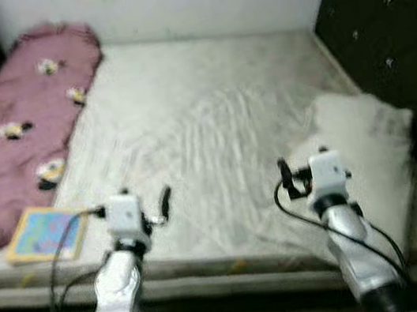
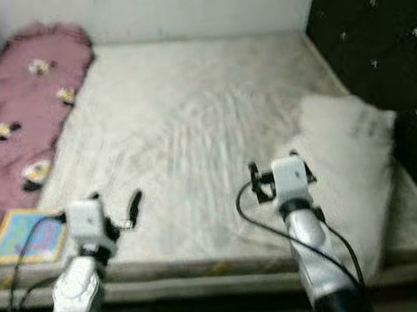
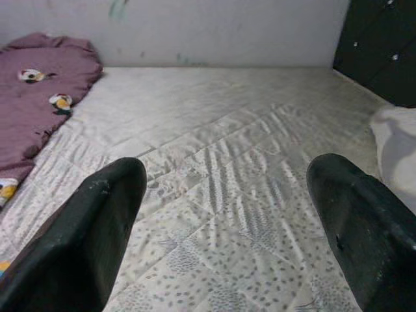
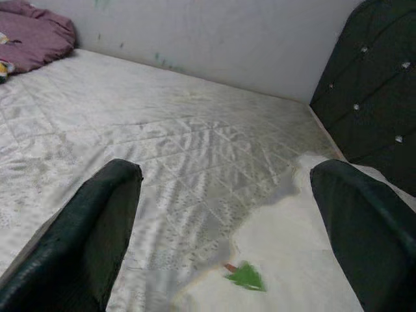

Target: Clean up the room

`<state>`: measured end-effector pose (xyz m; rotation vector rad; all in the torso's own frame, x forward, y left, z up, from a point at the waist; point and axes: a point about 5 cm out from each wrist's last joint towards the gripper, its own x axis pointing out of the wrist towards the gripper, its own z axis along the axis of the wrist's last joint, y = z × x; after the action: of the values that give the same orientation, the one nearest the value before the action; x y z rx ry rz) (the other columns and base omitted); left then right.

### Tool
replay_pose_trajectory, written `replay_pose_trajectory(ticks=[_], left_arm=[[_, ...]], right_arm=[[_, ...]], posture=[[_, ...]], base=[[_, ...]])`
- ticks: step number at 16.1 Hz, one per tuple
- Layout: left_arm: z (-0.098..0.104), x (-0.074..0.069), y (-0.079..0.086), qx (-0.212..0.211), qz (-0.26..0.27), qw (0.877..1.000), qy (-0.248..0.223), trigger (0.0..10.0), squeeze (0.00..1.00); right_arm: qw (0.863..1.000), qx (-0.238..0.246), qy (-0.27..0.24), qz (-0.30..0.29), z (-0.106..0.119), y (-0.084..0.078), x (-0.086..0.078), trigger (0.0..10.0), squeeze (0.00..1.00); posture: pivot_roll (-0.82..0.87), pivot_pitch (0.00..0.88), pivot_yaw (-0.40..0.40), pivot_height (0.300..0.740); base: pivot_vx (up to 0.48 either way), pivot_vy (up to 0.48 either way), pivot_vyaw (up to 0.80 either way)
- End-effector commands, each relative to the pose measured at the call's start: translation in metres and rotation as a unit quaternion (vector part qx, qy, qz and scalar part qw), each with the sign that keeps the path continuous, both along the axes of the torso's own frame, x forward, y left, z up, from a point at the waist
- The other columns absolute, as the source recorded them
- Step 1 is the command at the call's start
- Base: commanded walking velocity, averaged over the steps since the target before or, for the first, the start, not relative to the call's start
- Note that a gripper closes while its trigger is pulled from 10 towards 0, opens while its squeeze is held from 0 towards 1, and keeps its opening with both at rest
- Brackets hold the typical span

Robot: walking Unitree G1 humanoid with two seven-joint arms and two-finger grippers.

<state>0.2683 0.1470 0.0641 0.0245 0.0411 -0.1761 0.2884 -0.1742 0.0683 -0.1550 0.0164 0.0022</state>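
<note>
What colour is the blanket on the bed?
Dusty pink blanket with small cartoon patches, clearest in the left eye view.

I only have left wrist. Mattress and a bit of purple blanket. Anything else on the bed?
Observer: Yes, a colourful book lies at the bed's near left corner, beside the purple blanket.
Operator: What's that white edge on the far side of my view?
Observer: A white pillow along the right side, next to the dark headboard.
Operator: Anything on the pillow?
Observer: The right wrist view shows a small green mark on it; I cannot tell what it is.
Operator: Where's the right gripper?
Observer: The right gripper is open, holding nothing, over the mattress near the pillow. The left gripper is open too.
</note>
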Motion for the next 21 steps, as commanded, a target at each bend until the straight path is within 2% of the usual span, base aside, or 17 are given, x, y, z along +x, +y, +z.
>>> replay_pose_trajectory(ticks=[1, 12, 13, 21], left_arm=[[0.0014, 0.0005, -0.0099, -0.009, -0.016, 1.0, -0.003, 10.0, 0.0], [0.0025, 0.0026, -0.0107, -0.009, -0.013, 1.0, -0.009, 10.0, 0.0], [0.0028, 0.0026, -0.0103, -0.02, -0.009, 1.0, -0.009, 10.0, 0.0], [0.0067, 0.0023, -0.0139, -0.025, -0.033, 0.999, -0.023, 10.0, 0.0]], right_arm=[[1.0, -0.005, 0.001, -0.008, -0.0013, -0.0073, -0.0025, 10.0, 0.0], [1.0, -0.012, 0.005, -0.007, -0.0035, -0.0098, -0.0038, 10.0, 0.0], [1.0, -0.012, 0.005, -0.007, -0.0034, -0.0098, -0.0036, 10.0, 0.0], [1.0, -0.013, 0.003, -0.008, -0.0031, -0.01, -0.0035, 10.0, 0.0]], posture=[[-0.06, 0.0, -0.026, 0.74], [-0.06, 0.0, -0.028, 0.74], [-0.06, 0.0, -0.029, 0.74], [-0.07, 0.0, -0.028, 0.74]], base=[[0.0, -0.398, 0.0], [0.0, -0.385, 0.0], [0.0, 0.0, 0.0], [0.061, 0.0, 0.0]])
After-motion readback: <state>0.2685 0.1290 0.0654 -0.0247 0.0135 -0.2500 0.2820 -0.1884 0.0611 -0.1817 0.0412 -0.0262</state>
